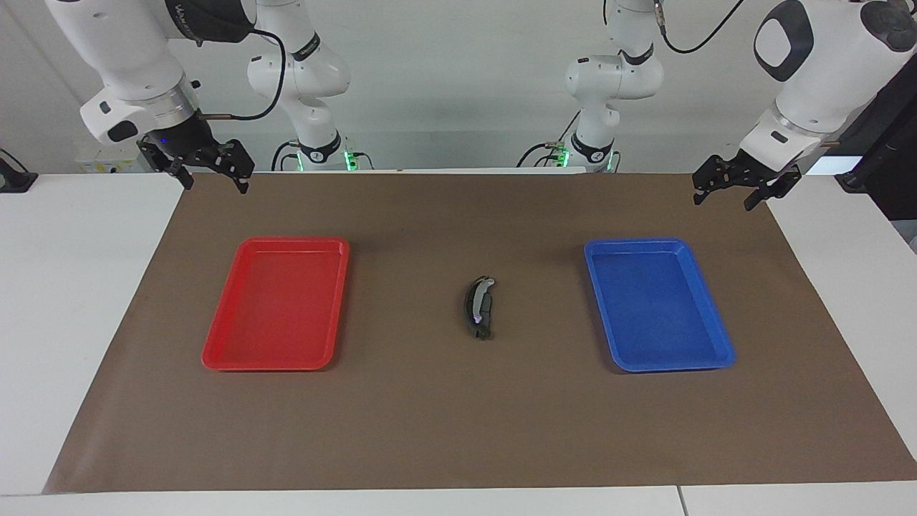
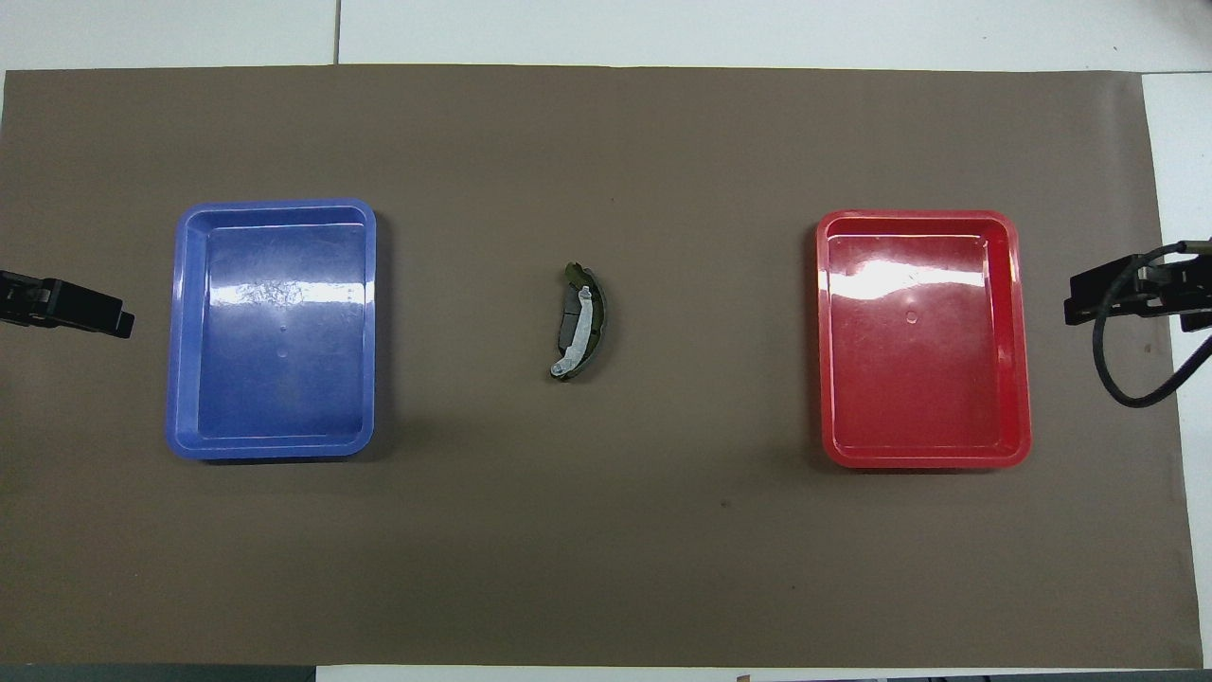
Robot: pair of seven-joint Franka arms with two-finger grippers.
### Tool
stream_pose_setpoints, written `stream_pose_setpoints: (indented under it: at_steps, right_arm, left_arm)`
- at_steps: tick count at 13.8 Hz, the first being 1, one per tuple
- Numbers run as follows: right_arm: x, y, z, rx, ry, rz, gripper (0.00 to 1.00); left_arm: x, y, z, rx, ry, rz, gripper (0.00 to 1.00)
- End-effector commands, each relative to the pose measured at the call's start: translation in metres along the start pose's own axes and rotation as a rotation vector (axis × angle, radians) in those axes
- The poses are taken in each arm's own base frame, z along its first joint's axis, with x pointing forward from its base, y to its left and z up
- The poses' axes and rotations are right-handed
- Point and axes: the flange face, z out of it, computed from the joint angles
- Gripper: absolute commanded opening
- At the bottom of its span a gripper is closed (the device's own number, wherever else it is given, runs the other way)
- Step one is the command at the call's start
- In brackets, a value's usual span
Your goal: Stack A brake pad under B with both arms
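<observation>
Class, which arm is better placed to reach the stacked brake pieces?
Left, but barely: the brake pieces lie about midway, and the left gripper looks slightly closer to them than the right gripper. Both wait raised.

1. The white table (image 1: pixel 86 322) is covered by a brown mat (image 1: pixel 458 430).
2. On the mat, a blue tray (image 2: pixel 180 332) is seen at 9 o'clock in the overhead view and a red tray (image 2: pixel 1021 332) at 3 o'clock.
3. At the centre, between the trays, A brake pad (image 2: pixel 568 313) is found with B (image 2: pixel 581 327) resting on it.
</observation>
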Motion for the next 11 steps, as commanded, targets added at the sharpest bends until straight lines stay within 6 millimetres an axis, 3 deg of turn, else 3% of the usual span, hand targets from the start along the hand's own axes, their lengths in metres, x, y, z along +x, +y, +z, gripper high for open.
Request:
stream_pose_setpoints:
  at_steps: [1, 11]
  right_arm:
    - [-0.0028, 0.0016, -0.0024, -0.012, 0.010, -0.020, 0.99]
    - [-0.0038, 0.0039, -0.0060, -0.008, 0.018, -0.017, 0.99]
  left_arm:
    - [-0.0050, -0.0015, -0.0015, 0.005, 0.000, -0.002, 1.00]
    - [-0.0046, -0.0016, -0.0014, 0.005, 0.000, -0.002, 1.00]
